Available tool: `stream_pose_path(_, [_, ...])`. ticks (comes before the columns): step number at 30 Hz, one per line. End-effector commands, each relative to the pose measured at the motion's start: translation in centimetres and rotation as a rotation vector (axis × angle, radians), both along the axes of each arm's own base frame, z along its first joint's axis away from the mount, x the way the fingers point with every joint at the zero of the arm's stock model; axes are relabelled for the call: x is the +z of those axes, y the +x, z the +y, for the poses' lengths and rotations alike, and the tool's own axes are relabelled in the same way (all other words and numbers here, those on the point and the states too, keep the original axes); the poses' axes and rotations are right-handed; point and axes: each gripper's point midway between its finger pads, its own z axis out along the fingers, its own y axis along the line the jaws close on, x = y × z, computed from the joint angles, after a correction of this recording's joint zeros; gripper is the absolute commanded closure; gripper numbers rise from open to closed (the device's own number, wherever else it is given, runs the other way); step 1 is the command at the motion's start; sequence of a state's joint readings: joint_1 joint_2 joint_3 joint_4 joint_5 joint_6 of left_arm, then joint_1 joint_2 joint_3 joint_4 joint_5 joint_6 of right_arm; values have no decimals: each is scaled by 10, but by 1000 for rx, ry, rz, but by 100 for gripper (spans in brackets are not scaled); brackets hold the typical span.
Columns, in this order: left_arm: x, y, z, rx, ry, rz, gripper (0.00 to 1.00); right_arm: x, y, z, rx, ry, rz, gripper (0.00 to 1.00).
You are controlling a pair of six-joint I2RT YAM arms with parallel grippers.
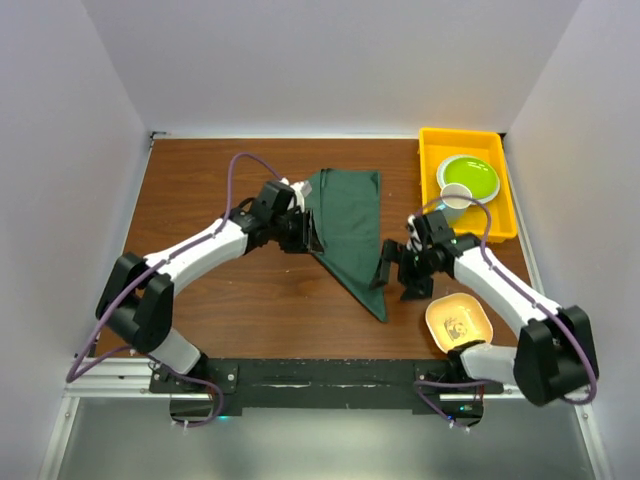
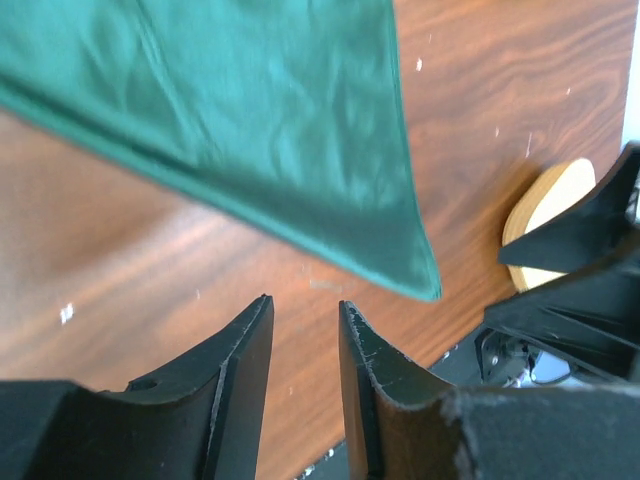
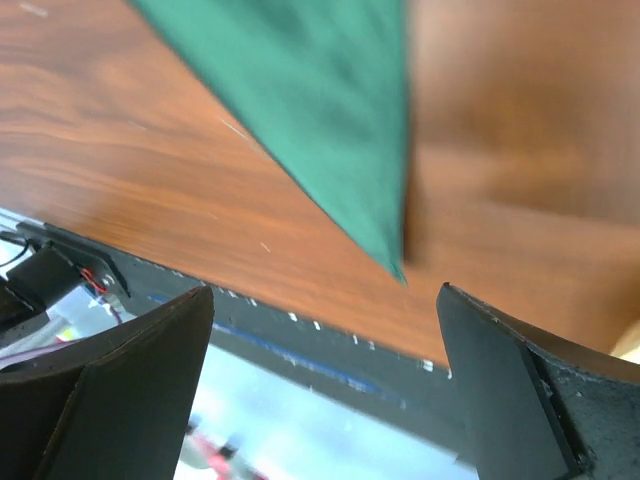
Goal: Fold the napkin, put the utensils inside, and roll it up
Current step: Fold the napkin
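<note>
The green napkin (image 1: pixel 348 225) lies folded into a triangle on the table (image 1: pixel 220 300). The left hand (image 1: pixel 305 232), fingers a narrow gap apart, sits empty at its left edge. The right hand (image 1: pixel 395 282) is spread wide beside its near tip.

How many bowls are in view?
2: the green bowl inside the yellow tray, far right; the tan bowl alone, near right. None seems hidden.
</note>
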State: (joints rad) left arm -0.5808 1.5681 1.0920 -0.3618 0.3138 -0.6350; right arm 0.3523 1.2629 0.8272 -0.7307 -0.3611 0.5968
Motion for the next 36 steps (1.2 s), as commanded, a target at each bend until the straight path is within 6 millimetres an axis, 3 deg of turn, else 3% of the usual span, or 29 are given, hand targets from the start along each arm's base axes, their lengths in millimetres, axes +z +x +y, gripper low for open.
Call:
stream_pose_path(1, [23, -10, 6, 60, -29, -46, 63, 14, -11, 2, -233, 102, 12, 2])
stream_pose_path(4, [35, -14, 13, 57, -25, -84, 64, 10, -21, -14, -379, 59, 24, 13])
stream_pose_path(6, [41, -16, 15, 48, -25, -101, 64, -7, -35, -24, -472, 18, 91, 38])
stream_pose_path(10, [45, -30, 20, 4, -24, -99, 64, -29, -50, -22, -672, 84, 191, 57])
stream_pose_path(12, [57, -37, 19, -21, -55, -115, 64, -28, -48, -31, -725, 48, 157, 57])
stream_pose_path(14, [67, -42, 20, -39, -85, -151, 64, -22, -45, -37, -757, 29, 132, 49])
stream_pose_path(16, [68, -44, 22, -43, -87, -171, 64, -23, -44, -36, -771, 34, 143, 40])
stream_pose_path(19, [71, -48, 24, -55, -89, -180, 64, -27, -47, -30, -782, 42, 178, 37])
stream_pose_path(28, [77, -47, 24, -87, -60, -185, 64, -36, -54, -2, -793, 43, 245, 36])
stream_pose_path(36, [77, -43, 24, -86, -45, -186, 65, -42, -46, -6, -900, 24, 247, 38])
